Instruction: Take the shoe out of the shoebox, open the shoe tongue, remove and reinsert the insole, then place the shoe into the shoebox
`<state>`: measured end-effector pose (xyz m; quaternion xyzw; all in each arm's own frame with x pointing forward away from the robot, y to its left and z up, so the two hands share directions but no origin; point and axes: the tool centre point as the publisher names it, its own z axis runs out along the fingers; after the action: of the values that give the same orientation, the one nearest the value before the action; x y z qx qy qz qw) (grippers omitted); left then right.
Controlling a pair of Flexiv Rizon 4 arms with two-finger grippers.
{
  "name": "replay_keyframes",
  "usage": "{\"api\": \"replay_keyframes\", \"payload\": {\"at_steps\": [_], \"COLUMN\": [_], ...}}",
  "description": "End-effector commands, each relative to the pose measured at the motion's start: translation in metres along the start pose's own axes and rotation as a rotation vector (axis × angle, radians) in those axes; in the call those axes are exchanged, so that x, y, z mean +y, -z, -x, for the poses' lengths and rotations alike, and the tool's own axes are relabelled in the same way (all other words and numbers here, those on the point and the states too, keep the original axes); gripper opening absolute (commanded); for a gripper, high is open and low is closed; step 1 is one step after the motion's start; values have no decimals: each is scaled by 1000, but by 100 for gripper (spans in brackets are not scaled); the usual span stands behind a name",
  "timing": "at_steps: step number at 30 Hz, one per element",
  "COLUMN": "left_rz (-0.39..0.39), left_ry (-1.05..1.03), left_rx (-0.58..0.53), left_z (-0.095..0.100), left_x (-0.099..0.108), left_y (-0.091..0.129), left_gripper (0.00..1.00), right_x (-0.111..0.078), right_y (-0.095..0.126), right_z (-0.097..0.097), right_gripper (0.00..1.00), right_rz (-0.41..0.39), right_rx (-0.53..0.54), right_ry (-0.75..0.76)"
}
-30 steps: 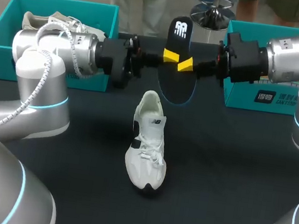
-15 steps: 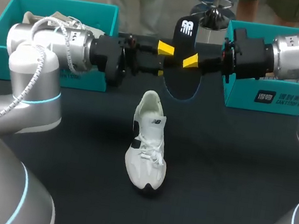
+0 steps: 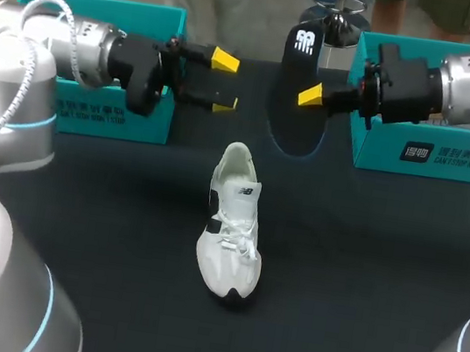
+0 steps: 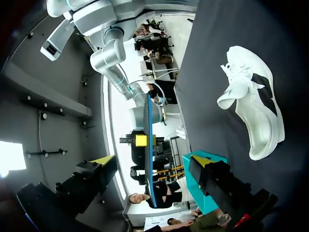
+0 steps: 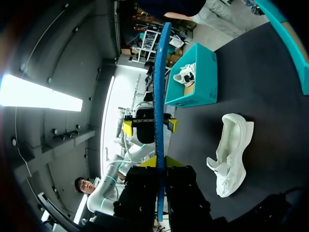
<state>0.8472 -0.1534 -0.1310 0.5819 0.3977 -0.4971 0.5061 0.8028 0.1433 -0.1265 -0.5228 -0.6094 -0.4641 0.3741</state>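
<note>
Two grippers sit upper middle of frame. Right gripper (image 3: 312, 96) is clenched on the dark insole (image 3: 293, 127), held upright above the counter (image 3: 362, 275). Left gripper (image 3: 224, 81) is released with yellow tips apart, just left of the insole and not touching it. White shoe (image 3: 231, 229) lies on the counter at frame centre, toe toward the bottom, outside both boxes. Left shoebox (image 3: 77, 108) upper left, right shoebox (image 3: 415, 152) upper right. Left one seems to hold a second shoe (image 5: 186, 75).
</note>
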Motion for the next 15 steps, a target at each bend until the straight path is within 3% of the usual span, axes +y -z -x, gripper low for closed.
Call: {"api": "replay_keyframes", "payload": {"at_steps": [1, 15], "left_rz": [-102, -201], "left_ry": [29, 53], "left_rx": [46, 229], "left_z": [1, -16], "left_x": [0, -15], "left_y": [24, 65], "left_gripper": [100, 100], "right_x": [-3, -7], "right_y": [5, 13], "right_z": [0, -2], "right_gripper": [0, 0], "right_rz": [5, 13], "right_rx": [-5, -17], "right_ry": [0, 16]}}
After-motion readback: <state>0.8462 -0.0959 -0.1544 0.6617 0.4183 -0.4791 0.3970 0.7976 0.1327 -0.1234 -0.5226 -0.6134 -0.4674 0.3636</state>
